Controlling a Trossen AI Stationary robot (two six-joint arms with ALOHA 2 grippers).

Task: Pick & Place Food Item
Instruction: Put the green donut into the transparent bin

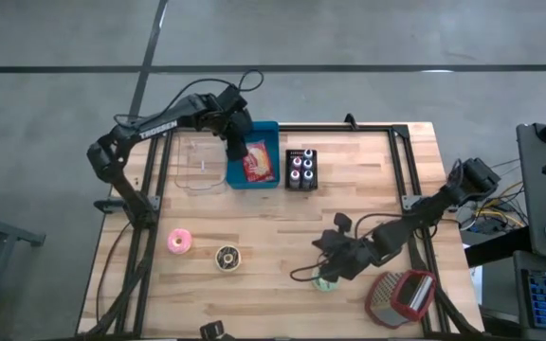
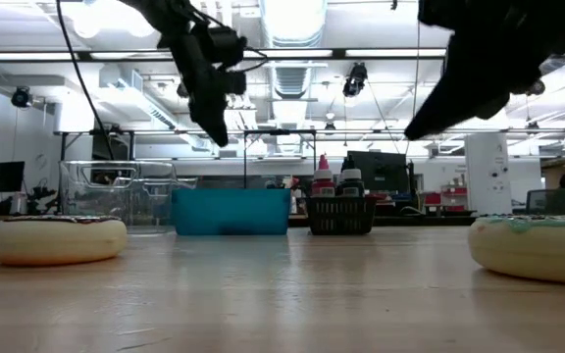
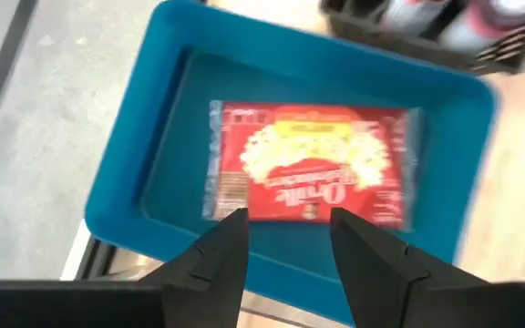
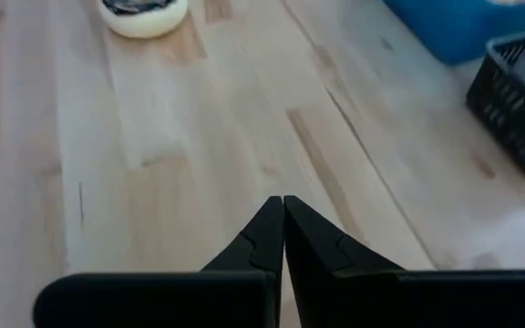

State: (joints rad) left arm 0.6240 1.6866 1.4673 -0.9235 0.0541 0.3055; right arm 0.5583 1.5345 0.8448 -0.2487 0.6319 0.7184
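A red popcorn bag (image 3: 313,164) lies flat on the floor of the blue bin (image 1: 264,128) at the table's far side. My left gripper (image 3: 287,228) hangs open above the bin's left wall, clear of the bag; the low view shows it (image 2: 216,123) well above the bin (image 2: 231,211). My right gripper (image 4: 283,214) is shut on nothing and hovers over bare wood at the near right (image 1: 322,258), beside a green-iced donut (image 1: 325,281). A chocolate donut (image 1: 227,257) and a pink donut (image 1: 178,242) rest flat on the table at the near left.
A clear plastic container (image 1: 200,163) stands left of the blue bin, and a black basket of bottles (image 1: 300,169) stands to its right. A red and grey object (image 1: 403,296) lies at the near right corner. Bare wood (image 1: 282,227) spans the table's middle.
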